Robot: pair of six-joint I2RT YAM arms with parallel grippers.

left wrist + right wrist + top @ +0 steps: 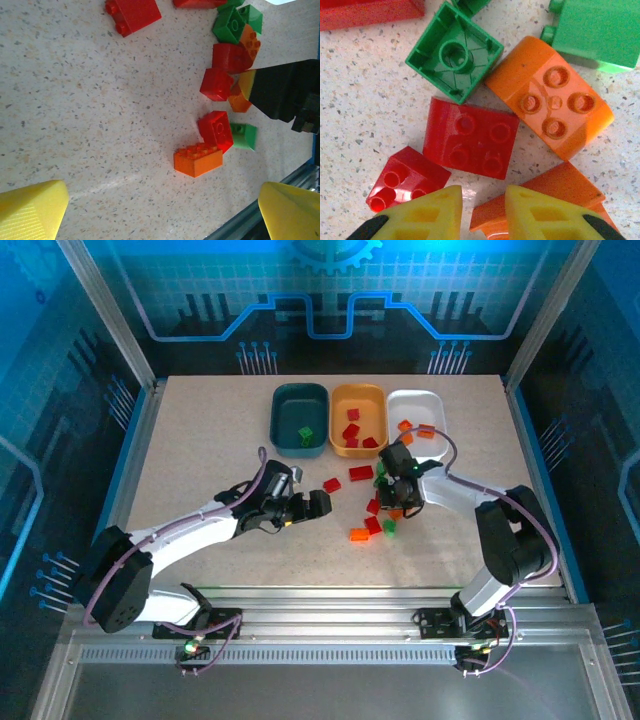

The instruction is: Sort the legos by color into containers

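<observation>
Progress check, sorting about a third done by my estimate.

- Sorted: beyond both grippers sit the three shallow plastic trays. The dark teal tray (300,398) holds two green bricks (305,432). The orange tray (358,390) holds a few red bricks (351,430). The white tray (418,397) holds a few orange bricks (426,430). So the scheme reads as green to teal, red to orange, orange to white.
- Left: ten or more loose bricks on the speckled tabletop (90,110), between the two grippers and short of the trays. The cluster is too tight for a firm count.
- Left gripper (162,212): jaws spread wide, holding nothing. Just ahead of its fingertips lie an orange oblong brick (198,160), a red brick (216,131) touching it and a small green brick (244,136) beside that.
- Right gripper (483,212): low over the densest part of the pile, yellow fingers drawn close with a narrow gap. An orange sloped brick (560,192) lies right under one finger. Whether it is pinched, I cannot tell.
- Just ahead of the right fingertips: a red square brick (470,137) and a smaller red brick (405,182). Further ahead are an upturned green brick (454,52) and a rounded orange brick (550,102).
</observation>
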